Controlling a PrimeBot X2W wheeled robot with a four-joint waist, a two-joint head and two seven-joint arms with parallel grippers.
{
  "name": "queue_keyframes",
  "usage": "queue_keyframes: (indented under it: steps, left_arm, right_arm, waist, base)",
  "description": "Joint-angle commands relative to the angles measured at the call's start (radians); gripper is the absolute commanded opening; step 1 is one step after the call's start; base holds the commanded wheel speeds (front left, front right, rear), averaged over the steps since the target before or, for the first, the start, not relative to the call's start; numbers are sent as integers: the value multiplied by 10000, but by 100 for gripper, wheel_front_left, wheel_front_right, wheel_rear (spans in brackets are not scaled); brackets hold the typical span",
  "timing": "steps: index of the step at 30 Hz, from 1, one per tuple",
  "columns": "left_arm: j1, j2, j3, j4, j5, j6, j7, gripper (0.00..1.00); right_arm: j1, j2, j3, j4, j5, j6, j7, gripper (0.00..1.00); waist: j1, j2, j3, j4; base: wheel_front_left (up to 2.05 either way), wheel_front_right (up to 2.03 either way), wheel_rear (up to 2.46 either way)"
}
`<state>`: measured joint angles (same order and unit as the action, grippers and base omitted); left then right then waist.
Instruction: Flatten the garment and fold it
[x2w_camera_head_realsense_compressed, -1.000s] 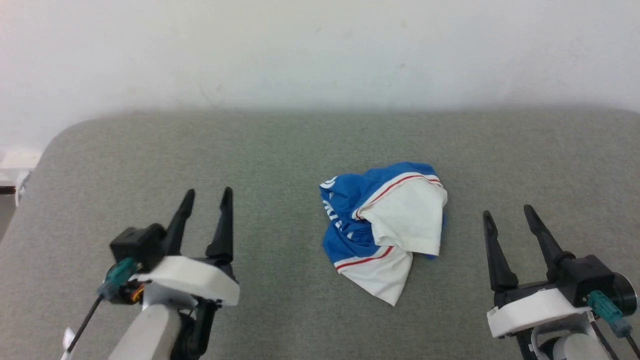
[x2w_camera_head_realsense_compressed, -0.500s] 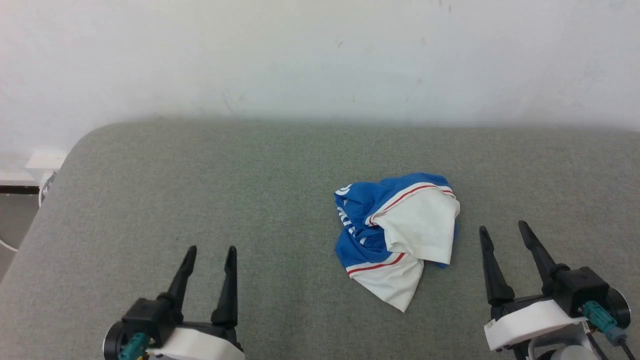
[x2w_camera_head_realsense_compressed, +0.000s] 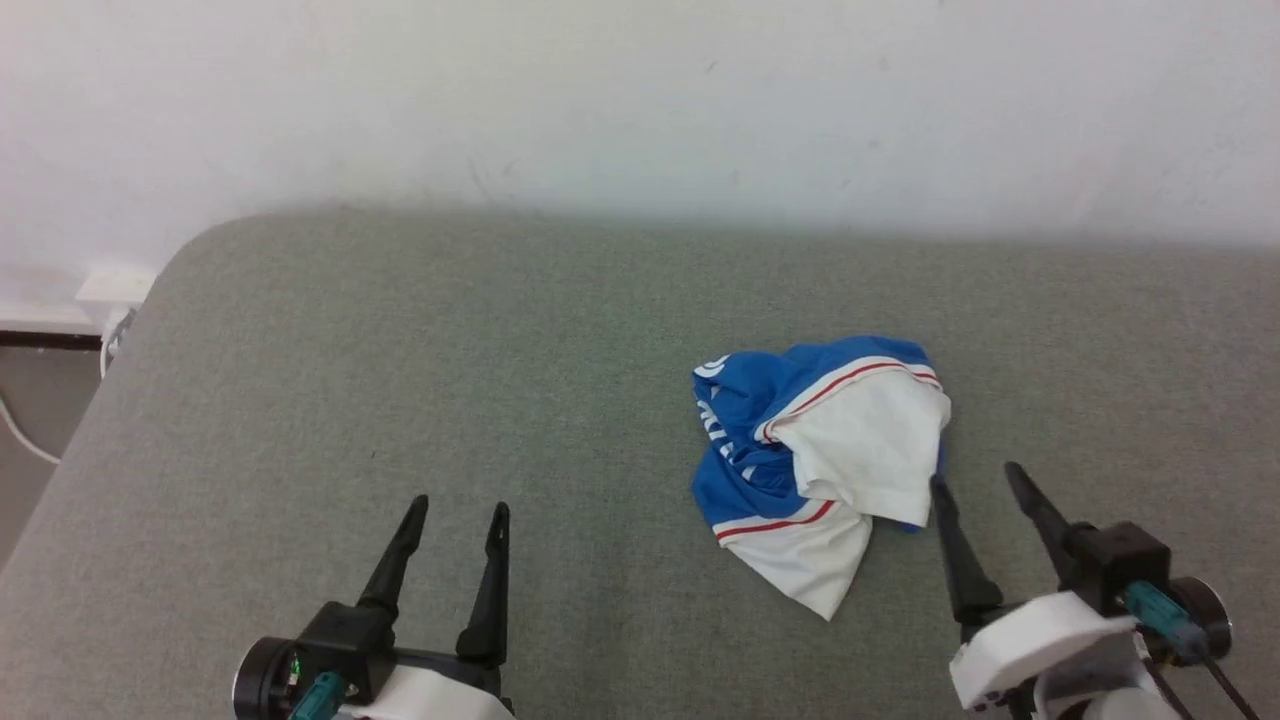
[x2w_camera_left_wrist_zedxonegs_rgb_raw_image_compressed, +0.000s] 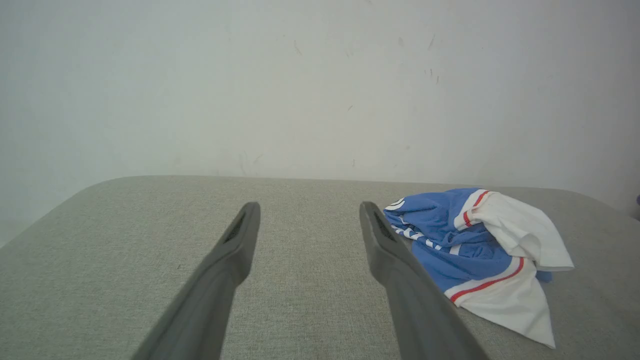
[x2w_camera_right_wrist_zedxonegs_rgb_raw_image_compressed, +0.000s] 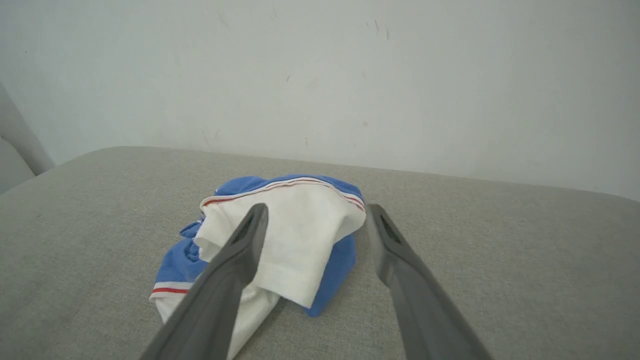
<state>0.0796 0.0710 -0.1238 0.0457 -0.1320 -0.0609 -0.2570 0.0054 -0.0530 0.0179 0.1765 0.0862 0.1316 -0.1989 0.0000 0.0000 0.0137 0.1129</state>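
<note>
Lying crumpled on the grey padded surface (x2w_camera_head_realsense_compressed: 400, 350), the garment (x2w_camera_head_realsense_compressed: 815, 460) sits at about 4 o'clock from the middle of the head view, short of the white wall (x2w_camera_head_realsense_compressed: 640, 100). It is a bunched heap, not spread. Its long axis runs roughly from 12 to 6 o'clock. A blue fold with red-and-white trim lies at the 12 o'clock end, and a pointed white corner aims at 6 o'clock, towards the robot. White lettering shows on the blue cloth along the 9 o'clock side, and a white sleeve drapes over the 3 o'clock side.

The left gripper (x2w_camera_head_realsense_compressed: 460, 503) hovers at 7 o'clock, well apart from the cloth, fingers spread and holding nothing. The right gripper (x2w_camera_head_realsense_compressed: 973, 473), at 4 o'clock, is likewise released and empty. Its nearer fingertip is well above the height of the sleeve, not touching it.
</note>
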Motion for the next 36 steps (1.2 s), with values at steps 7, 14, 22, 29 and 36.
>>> queue_keyframes:
  steps: [7,14,22,29,36]
  left_arm:
    - [-474,-157,-202,220,87,-164,-47,100]
    - [-768,-200,-404,334,-24,-106,-47,100]
    - [-928,-206,-619,364,-254,43,-47,100]
    - [-925,-207,-680,512,-306,132,-47,100]
    - [-805,-207,-637,657,-178,56,-47,100]
  right_arm:
    - [-1399,-660,669,103,708,-9,4036,100]
    - [-2574,-1216,-102,430,807,-9,7493,100]
    - [-2781,-1175,-478,362,738,-9,9141,100]
    - [-2618,-1154,-325,179,575,-9,9013,0]
    - [-2244,-1223,23,-579,653,-9,8891,0]
  waist:
    - [0,0,842,817]
    - [0,0,1272,1543]
    - [0,0,1553,2007]
    - [0,0,1511,1918]
    - [0,0,937,1274]
  base:
    - [0,0,0]
    - [0,0,0]
    - [0,0,0]
    - [0,0,0]
    - [0,0,0]
